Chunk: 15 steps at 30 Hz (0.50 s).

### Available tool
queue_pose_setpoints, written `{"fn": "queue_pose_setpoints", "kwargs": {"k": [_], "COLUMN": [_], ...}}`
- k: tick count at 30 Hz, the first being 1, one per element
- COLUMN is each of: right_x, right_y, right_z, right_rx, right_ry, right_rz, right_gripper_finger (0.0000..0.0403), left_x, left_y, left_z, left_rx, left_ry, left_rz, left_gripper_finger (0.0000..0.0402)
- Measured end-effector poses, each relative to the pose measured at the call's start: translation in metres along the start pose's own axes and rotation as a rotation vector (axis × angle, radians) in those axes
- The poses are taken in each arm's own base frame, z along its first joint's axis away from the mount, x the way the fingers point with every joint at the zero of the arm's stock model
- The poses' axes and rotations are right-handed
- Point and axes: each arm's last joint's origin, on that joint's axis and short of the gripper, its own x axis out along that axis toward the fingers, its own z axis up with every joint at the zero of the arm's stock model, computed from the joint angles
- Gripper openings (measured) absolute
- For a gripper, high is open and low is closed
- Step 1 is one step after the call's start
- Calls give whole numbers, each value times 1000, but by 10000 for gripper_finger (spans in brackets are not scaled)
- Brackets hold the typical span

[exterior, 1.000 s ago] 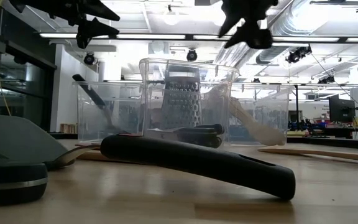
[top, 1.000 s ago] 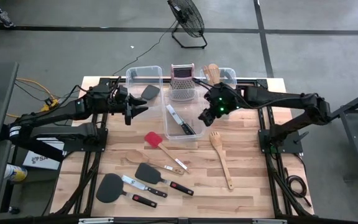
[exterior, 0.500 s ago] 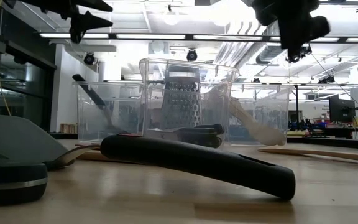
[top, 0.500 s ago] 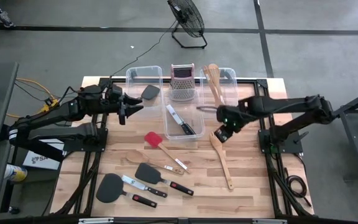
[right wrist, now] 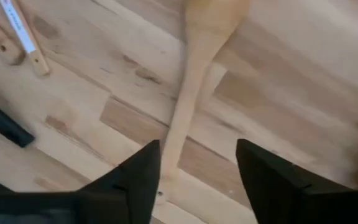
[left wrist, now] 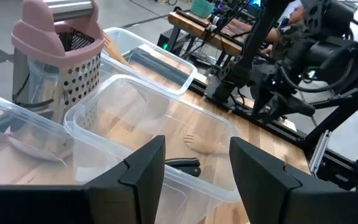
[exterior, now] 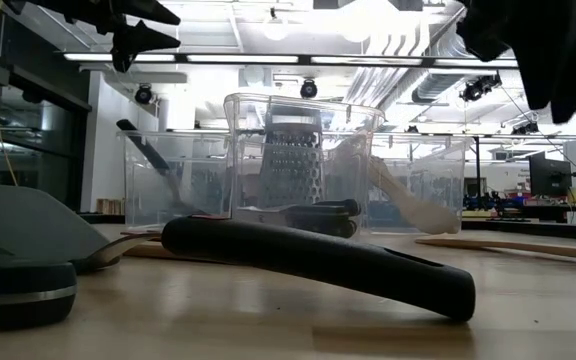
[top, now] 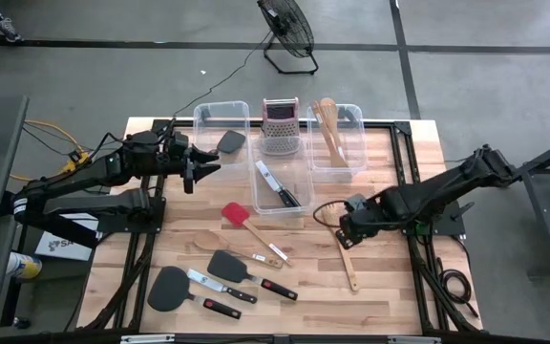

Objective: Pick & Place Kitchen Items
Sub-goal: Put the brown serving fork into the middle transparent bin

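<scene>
A pale wooden utensil (top: 349, 268) lies flat on the table at the right; its handle (right wrist: 185, 118) runs between the open fingers of my right gripper (top: 345, 232), which hangs low over it without touching. My left gripper (top: 199, 164) is open and empty, in the air beside the left bin (top: 220, 122). A red spatula (top: 237, 214), two black spatulas (top: 227, 266) and a knife lie near the front. A black spatula (top: 230, 141) lies in the left bin, a knife (top: 277, 184) in the middle bin, and wooden utensils (top: 327, 124) in the right bin.
Three clear bins stand along the table's far side, with a steel box grater (top: 280, 124) between them. The middle bin's rim (left wrist: 166, 118) lies right ahead of my left gripper. A black spatula handle (exterior: 318, 258) lies on the table close to the low camera. A fan stands on the floor beyond the table.
My right gripper has gone from beside the bins toward the table's near edge and down, ending low over the wooden utensil on the table. My left gripper has hardly moved.
</scene>
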Motion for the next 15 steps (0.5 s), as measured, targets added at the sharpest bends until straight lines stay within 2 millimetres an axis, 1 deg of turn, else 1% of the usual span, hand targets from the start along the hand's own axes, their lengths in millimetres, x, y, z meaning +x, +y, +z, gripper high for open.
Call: {"fn": "queue_pose_setpoints", "kwargs": {"k": [3,5,10,15], "right_x": [12,21,48,66], "right_y": [2,2,2,11], "right_z": [-6,-10,-18,-21], "right_rx": [30,28,34,42], "right_ry": [-3,-2,22,7], "right_rz": [41,50,27,10], "right_gripper_finger": [225,233,232,221], "left_x": [0,0,-2,-2], "left_y": [0,0,2,3], "left_z": [0,-1,-6,-9], "left_rx": [15,19,18,36], "left_ry": [4,13,58,94], "left_rz": [1,4,21,31], "left_gripper_finger": [177,177,177,177]}}
